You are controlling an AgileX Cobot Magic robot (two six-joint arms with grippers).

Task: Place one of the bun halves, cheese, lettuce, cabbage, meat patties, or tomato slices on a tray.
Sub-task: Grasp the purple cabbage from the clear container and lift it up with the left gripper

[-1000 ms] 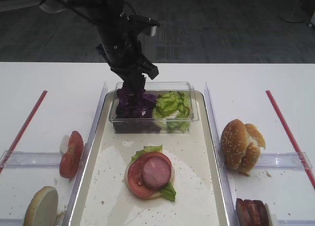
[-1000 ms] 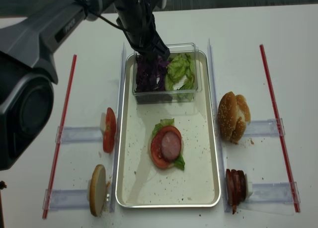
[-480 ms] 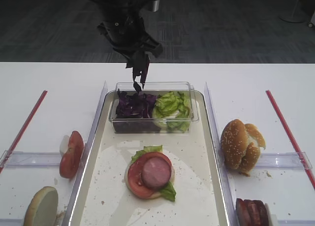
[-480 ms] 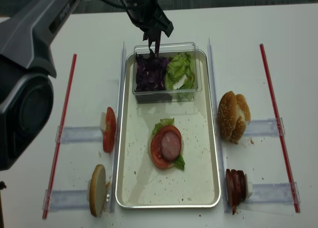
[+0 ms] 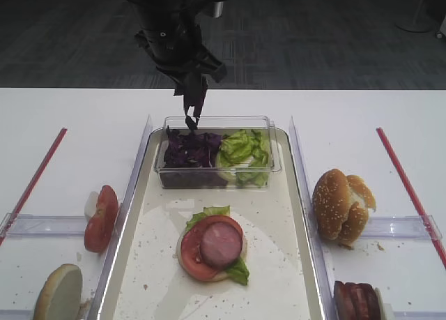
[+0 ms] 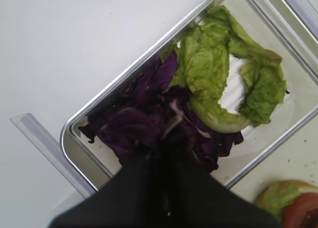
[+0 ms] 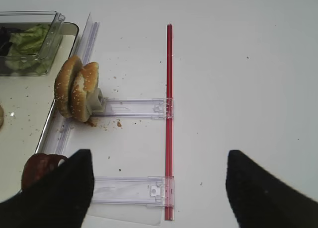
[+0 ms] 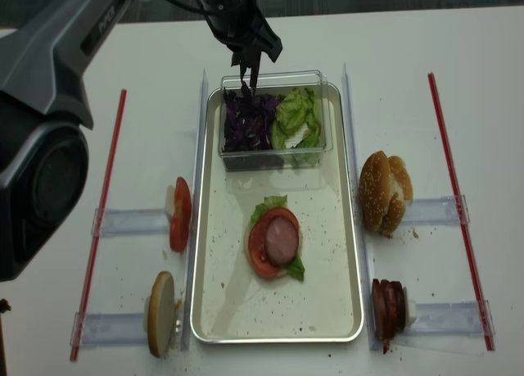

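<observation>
White tabletop [image 5: 348, 118] bears the tray [image 5: 301, 194]; dark carpet [image 5: 313, 34] behind.

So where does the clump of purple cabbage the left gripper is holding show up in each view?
Exterior high: cabbage clump hangs top centre, above the clear tub.
Realsense high: top centre, over the tub's back edge.
Left wrist: middle, at the left gripper.
Right wrist: not in it.
Shared landmark: the tub.

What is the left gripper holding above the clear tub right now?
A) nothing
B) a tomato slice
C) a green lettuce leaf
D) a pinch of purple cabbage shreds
D: dark purple cabbage strips dangle from the shut left gripper, raised over the tub's purple side.
</observation>
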